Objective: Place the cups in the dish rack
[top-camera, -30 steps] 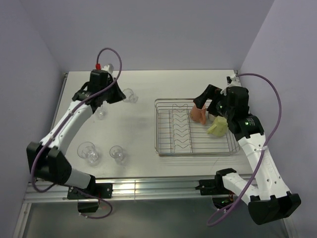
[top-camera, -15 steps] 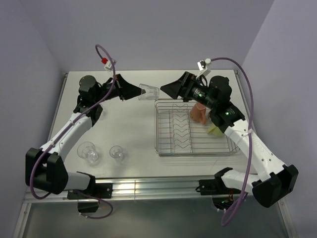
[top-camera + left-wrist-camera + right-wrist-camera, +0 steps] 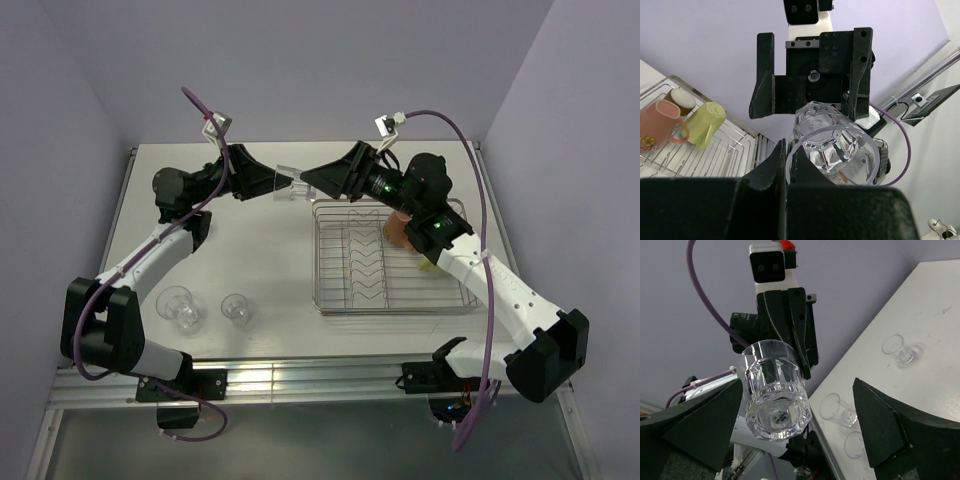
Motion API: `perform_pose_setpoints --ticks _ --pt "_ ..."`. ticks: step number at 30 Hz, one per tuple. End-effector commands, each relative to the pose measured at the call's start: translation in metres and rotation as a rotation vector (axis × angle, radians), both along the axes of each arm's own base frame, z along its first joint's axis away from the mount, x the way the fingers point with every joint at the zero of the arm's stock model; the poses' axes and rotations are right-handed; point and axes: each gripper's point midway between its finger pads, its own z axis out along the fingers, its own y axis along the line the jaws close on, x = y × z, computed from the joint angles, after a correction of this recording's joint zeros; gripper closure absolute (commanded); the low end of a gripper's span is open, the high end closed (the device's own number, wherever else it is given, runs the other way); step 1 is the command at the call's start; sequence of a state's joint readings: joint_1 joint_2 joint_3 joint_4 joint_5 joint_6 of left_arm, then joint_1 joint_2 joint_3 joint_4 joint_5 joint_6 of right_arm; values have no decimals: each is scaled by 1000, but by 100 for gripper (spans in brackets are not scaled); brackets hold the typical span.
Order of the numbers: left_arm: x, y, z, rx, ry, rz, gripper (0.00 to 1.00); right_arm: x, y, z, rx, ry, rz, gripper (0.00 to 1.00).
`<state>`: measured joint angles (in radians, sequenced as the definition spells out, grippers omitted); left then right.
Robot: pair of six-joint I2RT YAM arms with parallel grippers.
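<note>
Both arms have swung toward each other since the earlier frame. The left end effector (image 3: 272, 183) has taken a clear glass tumbler (image 3: 287, 184) up from the surface (image 3: 270, 250), and the right end effector (image 3: 310, 180) has left the dish rack (image 3: 330, 303) to meet it in the air.

The left fingers are pressed together on the thin wall of the tumbler at its rim, so the glass lies on its side and sticks out in front of them. Its thick base points to the right end effector. The right fingers (image 3: 695, 425) are spread wide, with the base of the tumbler between them, and a gap shows on one side.

Below and behind the right end effector, the rack holds a pink mug (image 3: 660, 125), a yellow-green mug (image 3: 707, 122) just beside it, and a brown cup (image 3: 682, 100) behind the two. Well below the left end effector, near its arm, two more tumblers (image 3: 178, 305) stand on the surface.
</note>
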<state>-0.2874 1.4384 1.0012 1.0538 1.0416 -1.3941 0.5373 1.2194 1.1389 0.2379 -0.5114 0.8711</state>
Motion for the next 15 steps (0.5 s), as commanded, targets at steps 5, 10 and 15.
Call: perform_pose_setpoints --ticks 5,10,15 --pt "-8 2 9 -25 -64 -20 100 -25 12 34 88 -83 94 8" --pt "-6 1 6 -21 -56 -13 100 -33 20 31 87 -81 122 17" --pt "-3 1 4 -15 -54 -1 100 -36 23 27 69 -81 128 26"
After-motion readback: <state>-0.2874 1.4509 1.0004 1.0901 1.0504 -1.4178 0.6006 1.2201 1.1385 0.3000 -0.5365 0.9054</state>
